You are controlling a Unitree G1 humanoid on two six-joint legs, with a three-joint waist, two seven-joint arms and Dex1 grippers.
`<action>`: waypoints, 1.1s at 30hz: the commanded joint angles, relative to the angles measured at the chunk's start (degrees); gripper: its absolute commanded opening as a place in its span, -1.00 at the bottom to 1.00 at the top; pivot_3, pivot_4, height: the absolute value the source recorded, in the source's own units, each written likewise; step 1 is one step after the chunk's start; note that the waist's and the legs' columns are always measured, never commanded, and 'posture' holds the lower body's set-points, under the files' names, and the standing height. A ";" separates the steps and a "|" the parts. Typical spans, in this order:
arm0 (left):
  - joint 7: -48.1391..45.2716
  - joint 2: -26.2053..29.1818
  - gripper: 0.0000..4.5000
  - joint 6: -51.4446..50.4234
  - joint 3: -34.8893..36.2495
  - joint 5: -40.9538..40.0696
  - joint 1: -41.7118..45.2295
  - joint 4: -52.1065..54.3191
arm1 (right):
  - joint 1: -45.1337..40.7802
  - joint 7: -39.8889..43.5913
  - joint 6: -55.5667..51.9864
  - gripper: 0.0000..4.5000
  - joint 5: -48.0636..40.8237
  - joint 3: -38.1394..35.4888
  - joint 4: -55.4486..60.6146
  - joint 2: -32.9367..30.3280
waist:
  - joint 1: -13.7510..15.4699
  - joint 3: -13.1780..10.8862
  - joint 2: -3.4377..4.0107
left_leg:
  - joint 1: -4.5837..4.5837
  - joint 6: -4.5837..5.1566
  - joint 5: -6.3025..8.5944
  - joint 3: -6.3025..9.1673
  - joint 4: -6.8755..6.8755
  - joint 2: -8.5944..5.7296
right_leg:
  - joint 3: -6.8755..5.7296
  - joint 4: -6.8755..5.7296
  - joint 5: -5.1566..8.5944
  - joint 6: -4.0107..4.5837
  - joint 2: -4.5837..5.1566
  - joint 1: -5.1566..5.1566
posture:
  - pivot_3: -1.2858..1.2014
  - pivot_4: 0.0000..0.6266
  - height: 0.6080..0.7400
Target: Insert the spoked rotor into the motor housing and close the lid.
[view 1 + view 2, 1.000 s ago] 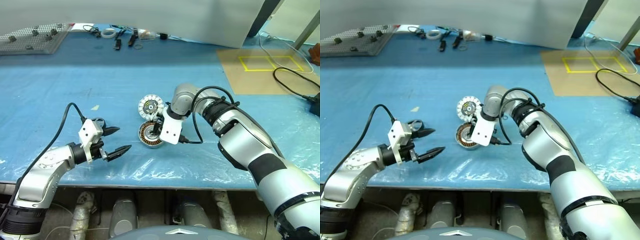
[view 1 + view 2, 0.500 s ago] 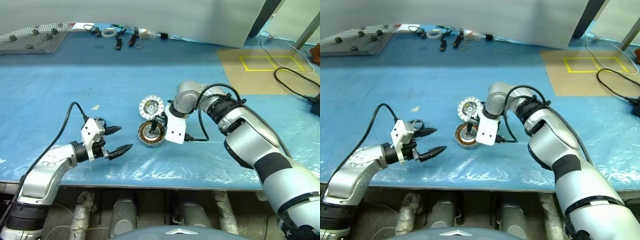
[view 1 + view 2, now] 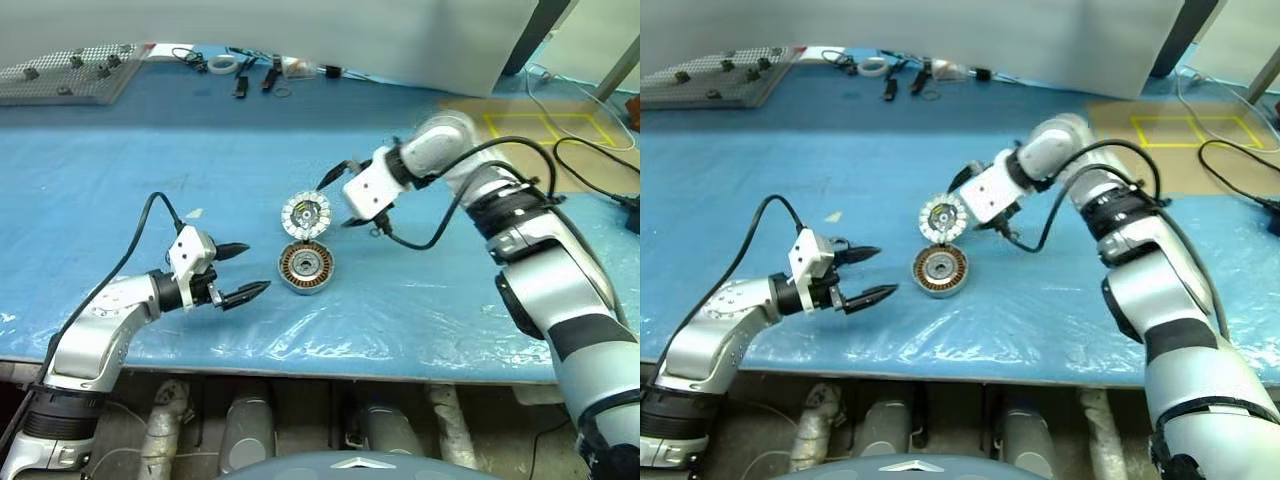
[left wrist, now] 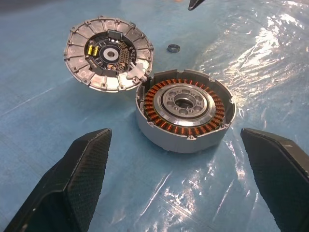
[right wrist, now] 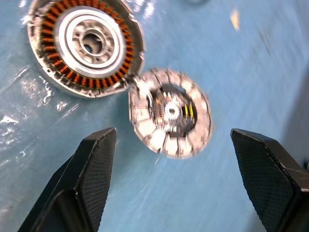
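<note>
The motor housing (image 3: 305,268), a squat ring packed with copper windings, rests on the blue table. Inside its centre sits the spoked rotor (image 4: 186,101), silvery with an open hub. The lid (image 3: 305,214), a pale segmented disc, lies face up just behind the housing and touches its rim. My right gripper (image 3: 337,198) hangs open and empty above the table, beside the lid on its right. Low over the table to the left of the housing, my left gripper (image 3: 256,268) is open and empty, pointing at the housing.
A small dark ring (image 4: 173,48) lies on the table near the lid. Tools and a tape roll (image 3: 218,64) lie at the back, with a grey perforated tray (image 3: 60,78) at back left. Brown cardboard (image 3: 520,135) and cables (image 3: 590,165) sit at right.
My right gripper has let go over the housing, opened wider, and risen up and back to the right. The rotor now shows seated in the housing. The left gripper has stayed put.
</note>
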State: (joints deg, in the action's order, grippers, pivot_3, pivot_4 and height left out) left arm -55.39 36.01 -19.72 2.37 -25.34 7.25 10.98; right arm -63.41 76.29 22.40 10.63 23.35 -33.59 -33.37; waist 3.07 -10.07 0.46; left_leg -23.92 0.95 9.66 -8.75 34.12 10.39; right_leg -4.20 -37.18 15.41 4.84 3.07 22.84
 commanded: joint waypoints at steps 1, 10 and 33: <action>-1.00 0.48 1.00 0.92 0.66 -0.45 2.33 -0.70 | 6.22 -4.47 -17.45 0.77 -5.66 -7.56 13.33 -0.94 | 0.00 -0.01 -0.01 | -0.01 0.00 0.00 0.00 -0.02 0.00 | 0.00 0.00 0.00 0.00 0.00 0.01 | 0.03 -0.52 1.00; -1.65 -2.49 1.00 2.30 -2.49 1.29 9.02 -6.12 | 30.79 -21.52 -46.95 0.77 -14.70 -17.92 38.40 6.43 | 0.08 -0.01 0.00 | 0.21 -0.03 0.00 -0.02 -0.24 0.00 | 0.03 0.07 0.00 -0.01 -0.04 -0.06 | 0.03 -0.52 1.00; -1.04 -5.13 1.00 2.52 -2.93 2.12 12.10 -9.72 | 40.77 -46.23 -44.82 0.77 -16.51 -25.04 26.54 15.52 | 0.87 -0.01 0.01 | 0.79 -0.46 -0.08 -0.04 -1.01 -0.32 | 0.13 0.57 -0.01 -0.07 0.08 -0.54 | 0.03 -0.52 1.00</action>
State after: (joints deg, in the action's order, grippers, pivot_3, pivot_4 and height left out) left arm -56.64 30.82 -16.99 -1.82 -22.33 19.02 -0.23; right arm -21.48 30.68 -22.13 -4.00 -0.08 -7.62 -18.11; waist 3.94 -10.08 0.47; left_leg -23.14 0.49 9.58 -8.79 33.12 10.06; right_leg -4.07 -36.61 15.40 4.77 3.15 22.31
